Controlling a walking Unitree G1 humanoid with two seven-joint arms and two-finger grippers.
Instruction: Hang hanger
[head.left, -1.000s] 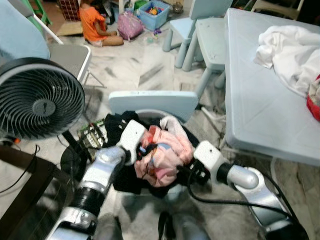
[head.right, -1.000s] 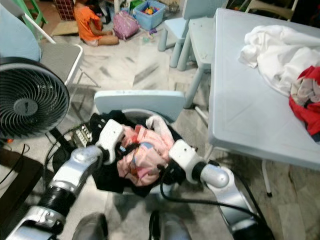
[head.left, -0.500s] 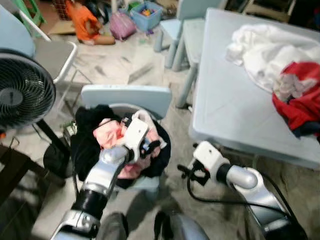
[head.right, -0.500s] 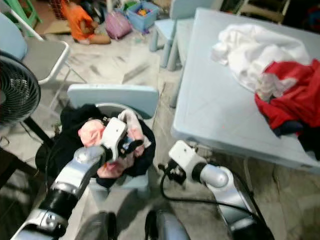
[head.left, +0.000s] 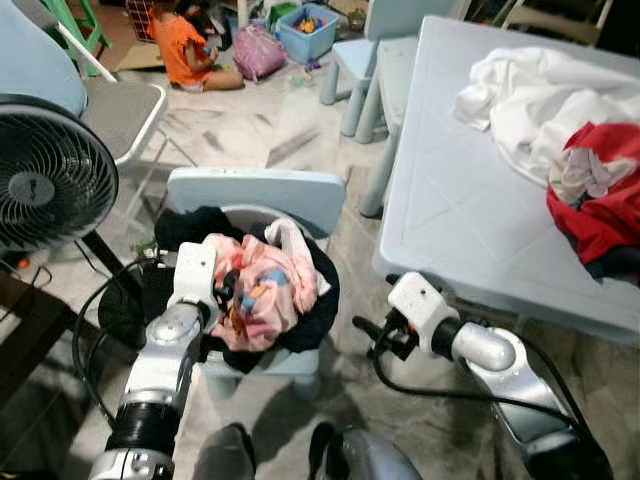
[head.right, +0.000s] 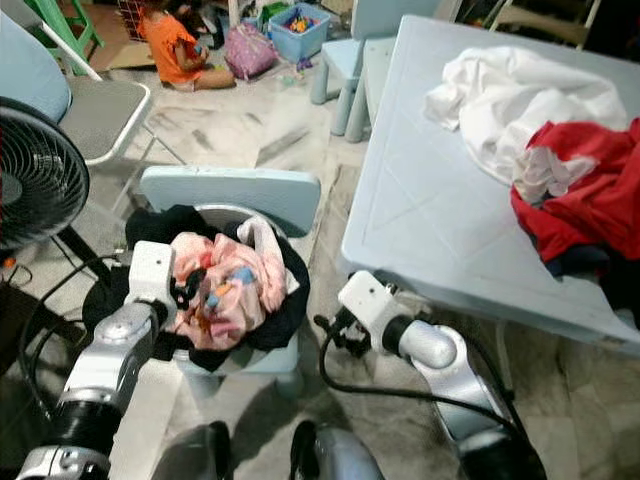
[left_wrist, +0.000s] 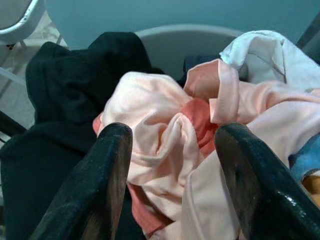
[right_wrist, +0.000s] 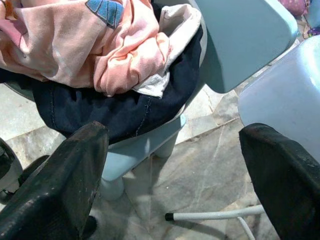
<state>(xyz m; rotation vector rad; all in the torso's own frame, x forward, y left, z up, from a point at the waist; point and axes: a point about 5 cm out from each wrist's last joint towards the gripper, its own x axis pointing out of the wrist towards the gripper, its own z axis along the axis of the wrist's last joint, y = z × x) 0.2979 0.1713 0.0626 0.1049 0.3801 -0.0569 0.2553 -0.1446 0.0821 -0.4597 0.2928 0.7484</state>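
Observation:
A pile of clothes lies on a small light-blue chair (head.left: 255, 190): a pink garment (head.left: 265, 290) on top of dark ones (head.left: 315, 305). No hanger can be made out. My left gripper (head.left: 225, 292) is at the left side of the pile. In the left wrist view this gripper (left_wrist: 175, 130) is open, with folds of the pink garment (left_wrist: 165, 125) between its fingers (left_wrist: 107, 160). To the right of the chair, off the pile, my right gripper (head.left: 372, 335) hangs low. The right wrist view shows that gripper (right_wrist: 175, 135) wide open and holding nothing, aimed at the dark denim (right_wrist: 125, 110) and the floor.
A light-blue table (head.left: 460, 210) on the right carries a white cloth (head.left: 530, 95) and a red garment (head.left: 600, 190). A black fan (head.left: 50, 185) stands at the left beside a folding chair (head.left: 120, 105). A person in orange (head.left: 185, 50) sits on the floor at the back.
The camera has shifted. My left gripper has drawn back from the pile's middle to its left side. A second ago my right gripper was at the pile; now it is off to the right.

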